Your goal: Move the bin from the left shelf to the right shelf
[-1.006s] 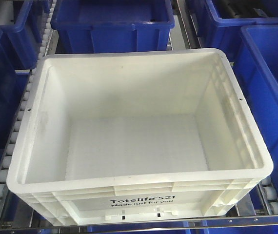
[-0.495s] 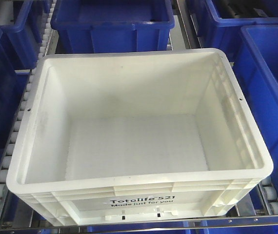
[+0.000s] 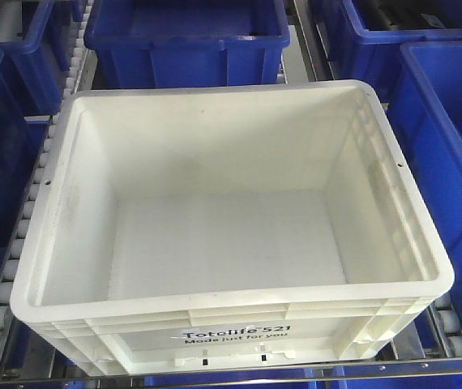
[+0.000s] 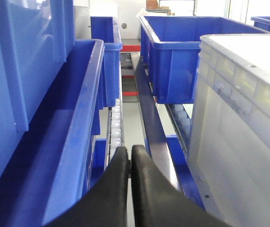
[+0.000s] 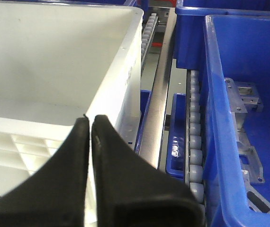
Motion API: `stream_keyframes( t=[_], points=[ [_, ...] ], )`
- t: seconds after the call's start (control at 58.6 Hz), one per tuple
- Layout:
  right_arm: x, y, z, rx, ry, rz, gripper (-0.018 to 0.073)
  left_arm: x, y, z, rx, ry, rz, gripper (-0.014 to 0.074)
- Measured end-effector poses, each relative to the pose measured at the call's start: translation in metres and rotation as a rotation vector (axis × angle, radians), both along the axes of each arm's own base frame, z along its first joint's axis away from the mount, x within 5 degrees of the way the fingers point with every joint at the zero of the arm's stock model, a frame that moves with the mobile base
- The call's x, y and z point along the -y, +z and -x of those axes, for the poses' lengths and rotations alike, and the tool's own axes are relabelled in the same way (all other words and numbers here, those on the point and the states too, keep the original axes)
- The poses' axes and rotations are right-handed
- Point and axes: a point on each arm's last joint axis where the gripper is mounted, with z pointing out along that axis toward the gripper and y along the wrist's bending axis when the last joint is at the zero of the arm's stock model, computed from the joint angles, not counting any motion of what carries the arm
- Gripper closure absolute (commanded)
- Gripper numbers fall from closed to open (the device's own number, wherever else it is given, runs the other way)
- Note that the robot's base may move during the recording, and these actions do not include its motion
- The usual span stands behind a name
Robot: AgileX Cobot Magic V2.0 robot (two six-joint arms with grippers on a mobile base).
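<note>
Bin (image 3: 231,235) sits hemmed by blue crates (image 3: 450,154); left gripper (image 4: 130,156) and right gripper (image 5: 91,124) closed, empty.

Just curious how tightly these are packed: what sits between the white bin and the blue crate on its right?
In the right wrist view, a metal rail and a roller track separate the white bin from the blue crate.

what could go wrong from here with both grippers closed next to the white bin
1. Both the left gripper and the right gripper are shut and hold nothing, so the bin cannot be lifted unless they open or hook its rim.
2. Blue crates crowd the bin on both sides, so an arm or the bin may catch on them.
3. The bin rests on rollers and may slide if pushed unevenly.
</note>
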Motion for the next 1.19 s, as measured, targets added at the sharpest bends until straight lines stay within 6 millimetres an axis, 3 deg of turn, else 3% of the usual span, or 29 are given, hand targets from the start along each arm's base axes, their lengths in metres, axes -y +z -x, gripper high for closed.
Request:
stream_keyframes(
  t=[0.904, 1.058, 1.194],
  points=[
    [0.000, 0.000, 0.000, 0.000, 0.000, 0.000, 0.0567, 0.000, 0.000, 0.000, 0.000, 0.002, 0.000, 0.0603],
    [0.000, -0.011, -0.003, -0.016, -0.040, 0.005, 0.0567, 0.000, 0.000, 0.000, 0.000, 0.002, 0.000, 0.0603],
    [0.002, -0.032, -0.011, -0.028, -0.148, 0.002, 0.0567, 0.000, 0.000, 0.000, 0.000, 0.002, 0.000, 0.0603]
  ],
)
